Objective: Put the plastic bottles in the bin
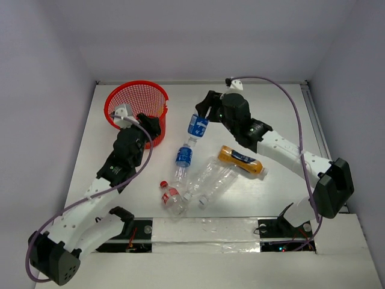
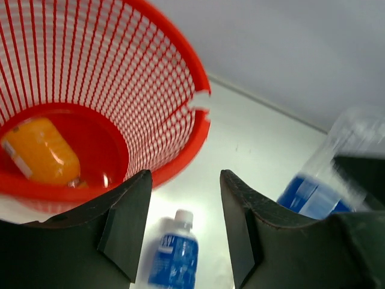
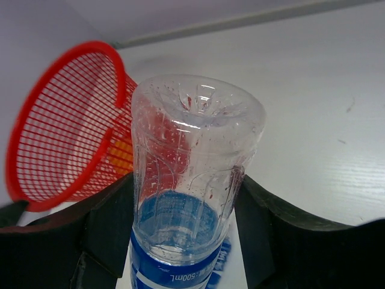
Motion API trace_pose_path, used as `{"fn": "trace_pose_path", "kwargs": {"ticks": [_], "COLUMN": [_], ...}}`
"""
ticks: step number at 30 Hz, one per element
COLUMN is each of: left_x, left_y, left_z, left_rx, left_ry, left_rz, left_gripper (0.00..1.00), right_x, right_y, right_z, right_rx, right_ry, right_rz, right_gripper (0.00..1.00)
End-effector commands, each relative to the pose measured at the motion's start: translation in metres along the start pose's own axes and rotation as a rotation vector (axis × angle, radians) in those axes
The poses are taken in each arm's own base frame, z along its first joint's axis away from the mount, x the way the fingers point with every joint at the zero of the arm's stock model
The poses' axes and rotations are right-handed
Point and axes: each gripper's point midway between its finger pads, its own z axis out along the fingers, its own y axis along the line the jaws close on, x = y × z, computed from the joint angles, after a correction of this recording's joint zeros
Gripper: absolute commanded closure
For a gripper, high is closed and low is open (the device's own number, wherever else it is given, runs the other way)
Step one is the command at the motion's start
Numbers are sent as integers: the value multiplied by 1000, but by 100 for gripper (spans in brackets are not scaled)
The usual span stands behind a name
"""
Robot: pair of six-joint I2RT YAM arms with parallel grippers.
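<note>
The red mesh bin (image 1: 136, 83) stands at the far left. An orange bottle (image 2: 39, 150) lies inside it. My right gripper (image 1: 201, 114) is shut on a clear bottle with a blue label (image 1: 197, 127) (image 3: 192, 180), held above the table to the right of the bin (image 3: 90, 46). My left gripper (image 1: 153, 124) (image 2: 185, 180) is open and empty beside the bin's right wall (image 2: 201, 126). A second blue-labelled bottle (image 1: 183, 158) (image 2: 174, 256) lies on the table below the left gripper. An orange bottle with a dark label (image 1: 240, 159), clear bottles (image 1: 210, 177) and a red-labelled bottle (image 1: 170, 197) lie in the middle.
White walls close the table at the back and sides. A taped strip (image 1: 204, 232) runs along the near edge between the arm bases. A purple cable (image 1: 289, 96) loops over the right arm.
</note>
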Motion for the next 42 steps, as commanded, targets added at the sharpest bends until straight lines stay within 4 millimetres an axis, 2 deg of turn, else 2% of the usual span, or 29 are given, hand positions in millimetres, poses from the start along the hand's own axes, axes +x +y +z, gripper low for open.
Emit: {"fn": "trace_pose_path", "kwargs": {"ticks": [1,5,7,8,11,14,15,16,17,18,19,20,21,23,24,25,26,27,28,29,31,34,35,37,38,39,40,41,42], "left_x": [17,51,73,81,105,119,126,127,130,139,141,146,152,160,164,166,168,171,169,171,175,182,184,193,196,201,205,206,211], "left_y": [-6,6,15,16,22,28,28,28,29,29,28,27,30,24,27,23,20,21,17,13,11,3,2,-4,-7,-8,-11,-13,-14], "left_z": [-23,-40,-45,-47,-50,-51,-52,-52,-51,-52,-52,-53,-52,-53,-52,-52,-52,-50,-48,-48,-44,-38,-35,-31,-30,-25,-25,-23,-20], "left_rx": [77,103,102,109,114,102,105,110,109,110,120,127,116,141,134,149,160,158,170,186,195,216,217,236,245,237,247,254,255], "left_ry": [55,132,185,205,264,296,313,316,323,347,353,367,384,402,412,412,416,423,415,418,428,451,458,487,496,509,520,525,541], "left_rz": [-34,-60,-60,-62,-63,-51,-43,-44,-41,-29,-26,-16,-7,10,22,25,33,47,47,58,84,133,147,191,205,220,231,243,254], "left_gripper": [54,53,52,50,43,32,29,26,23,22,20,19,19,18,18,18,18,18,18,17,15,12,10,8,7,7,7,7,6], "right_x": [-78,-121,-126,-143,-142,-154,-168,-167,-153,-147,-158,-150,-125,-127,-104,-97,-105,-89,-82,-87,-90,-95,-106,-104,-120,-123,-104,-131,-129], "right_y": [44,71,83,94,112,130,138,146,145,156,163,172,177,187,191,199,205,209,213,216,218,220,221,215,216,213,200,202,196], "right_z": [-19,-30,-25,-28,-10,4,3,6,25,29,29,33,50,56,70,72,71,79,79,78,74,65,55,50,33,26,29,-1,-8], "right_rx": [-124,-190,-213,-237,-255,-273,-284,-296,-280,-293,-303,-313,-305,-315,-312,-324,-335,-338,-340,-348,-360,-380,-386,-373,-383,-381,-362,-395,-395], "right_ry": [-175,-266,-271,-308,-309,-348,-380,-381,-359,-350,-376,-366,-324,-334,-292,-282,-299,-275,-253,-263,-266,-269,-287,-277,-298,-302,-270,-330,-334], "right_rz": [45,63,60,68,64,81,95,96,82,74,77,57,31,16,-5,-12,-17,-34,-51,-61,-66,-70,-71,-86,-82,-84,-99,-71,-69], "right_gripper": [38,37,37,37,37,37,37,37,37,37,37,36,36,36,35,35,33,24,17,8,0,0,0,0,0,1,7,12,16]}}
